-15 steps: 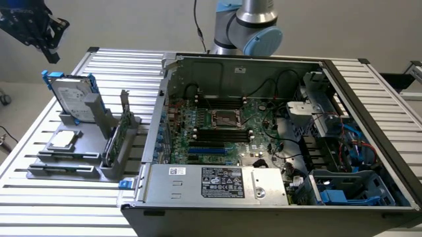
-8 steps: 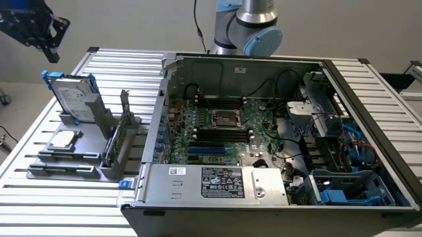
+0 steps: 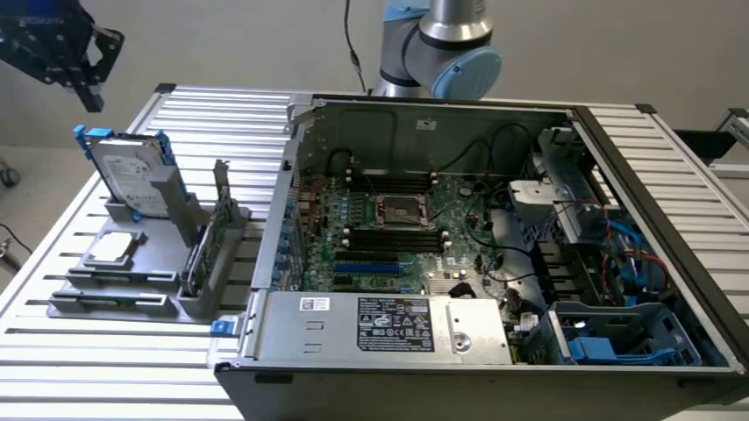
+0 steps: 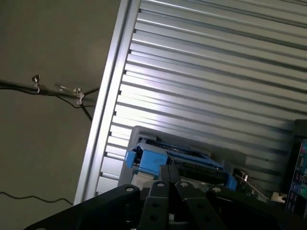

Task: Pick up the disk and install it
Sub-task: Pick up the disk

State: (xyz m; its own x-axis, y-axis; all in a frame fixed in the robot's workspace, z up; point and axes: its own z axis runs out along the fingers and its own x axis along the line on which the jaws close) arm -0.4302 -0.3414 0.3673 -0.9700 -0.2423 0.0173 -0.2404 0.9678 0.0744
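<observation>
**Table** (image 3: 70,368): slatted aluminium surface carrying all parts.

**Case** (image 3: 422,123): open computer chassis lying on the table, with the board and cabling exposed. It serves as the reference for all positions below.

**Stand** (image 3: 175,202): grey tiered holder just beside the case, on the exterior view's left of it.

**Disk** (image 3: 123,167): stands upright on one edge in the part of the stand farthest from the case. Its upper half rises clear of the stand. It has not been lifted and is not installed. The wrist view sees it (image 4: 177,160) from above, edge-on.

**Hand** (image 3: 91,92): hangs above the disk and well apart from it, farther from the case than the disk is. In the wrist view the hand (image 4: 169,173) has its jaws together with no gap visible, and it holds nothing.

**Rails** (image 3: 161,145): blue plastic strips along both long sides of the disk.

**Handling assessment**
- The metal body is probably rigid and heavy for its size.
- The flat faces look smooth, so slip under a light grip is likely.
- The drive is probably sensitive to shock. Avoid knocks against the stand or case.
- The rails probably flex and are a poor bearing surface.

**Recommended hold**: across the two flat faces at the free upper edge, midway between the rails.
</observation>
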